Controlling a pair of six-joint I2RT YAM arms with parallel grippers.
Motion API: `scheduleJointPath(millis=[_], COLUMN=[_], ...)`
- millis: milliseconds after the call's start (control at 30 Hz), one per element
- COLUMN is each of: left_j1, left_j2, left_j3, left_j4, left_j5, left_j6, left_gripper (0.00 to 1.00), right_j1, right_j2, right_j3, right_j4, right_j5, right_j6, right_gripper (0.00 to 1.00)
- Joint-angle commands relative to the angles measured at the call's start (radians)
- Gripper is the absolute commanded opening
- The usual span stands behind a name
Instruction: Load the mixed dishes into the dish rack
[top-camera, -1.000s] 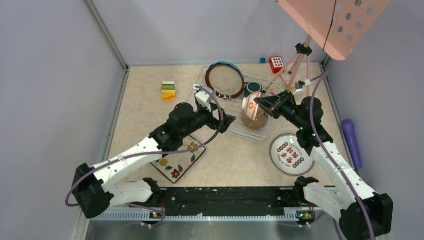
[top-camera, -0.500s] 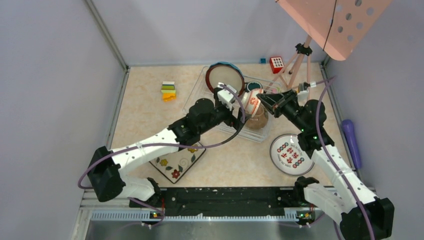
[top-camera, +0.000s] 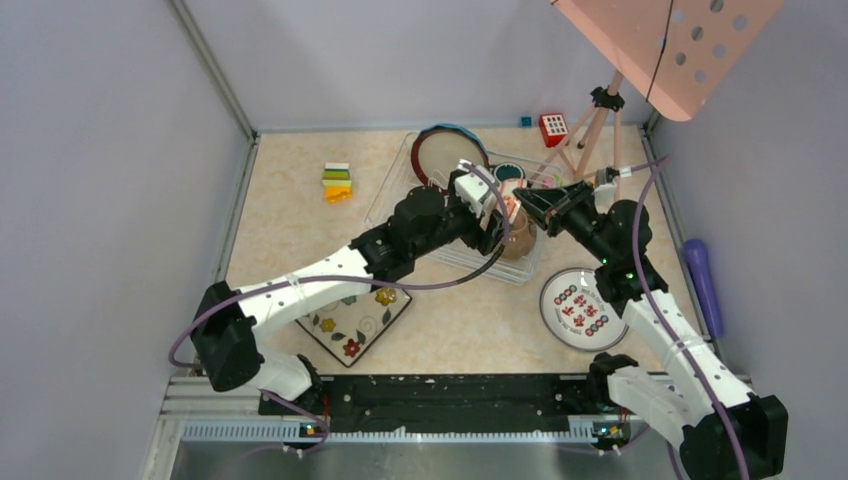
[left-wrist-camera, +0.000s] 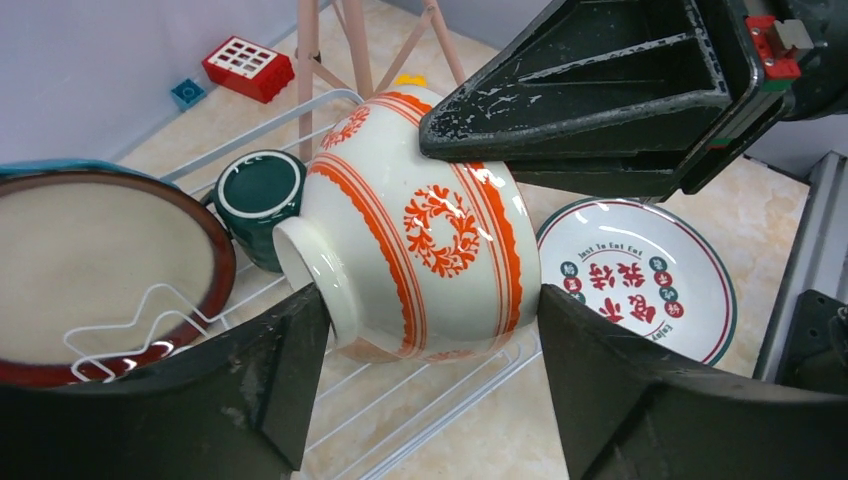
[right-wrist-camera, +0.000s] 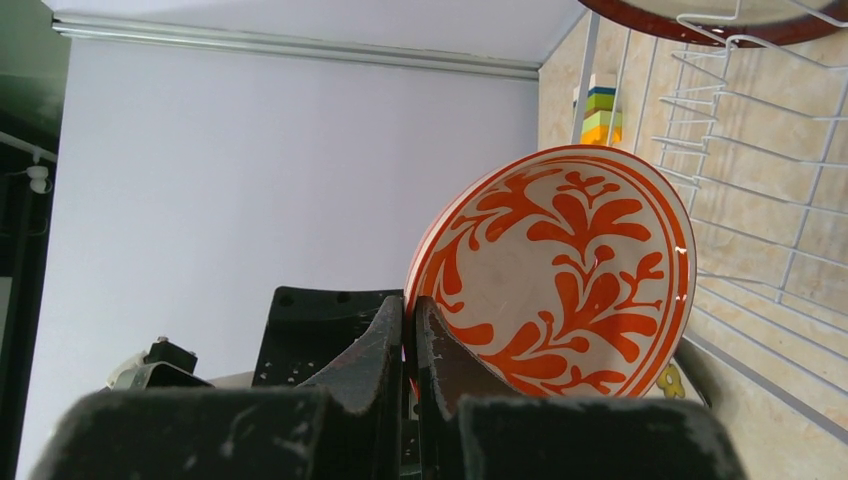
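My right gripper is shut on the rim of the red-white bowl and holds it on its side over the dish rack. My left gripper is open, with one finger on each side of that bowl. The tan bowl sits in the rack just below. The brown-rimmed cream plate stands upright at the back of the rack, with the teal mug beside it. The white red-marked plate and the square floral plate lie on the table.
A pink perforated stand on a tripod stands behind the rack on the right. A purple cylinder lies by the right wall. Stacked toy blocks are at the left and a red block is at the back.
My left arm has reached right and forward, bringing its open fingers around the bowl. My right gripper has stayed about in place with the bowl.
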Motion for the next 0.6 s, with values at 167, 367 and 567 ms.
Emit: scheduleJointPath(millis=[167, 367, 567], left_j1=[-0.006, -0.004, -0.004], left_j2=[0.036, 0.033, 0.061], left_j3=[0.064, 0.073, 0.090], left_j4=[-0.024, -0.049, -0.087], left_j5=[0.063, 0.023, -0.119], left_j6=[0.062, 0.142, 0.246], left_gripper=[0.44, 0.00, 0.00], right_j1=[-0.004, -0.003, -0.004], right_j2=[-0.009, 0.004, 0.029], right_j3=[0.009, -0.020, -0.043], right_j4=[0.117, 0.131, 0.123], right_j5=[-0.021, -0.017, 0.016], right_j6=[0.028, 0.020, -0.016], right_gripper=[0.00, 0.10, 0.34])
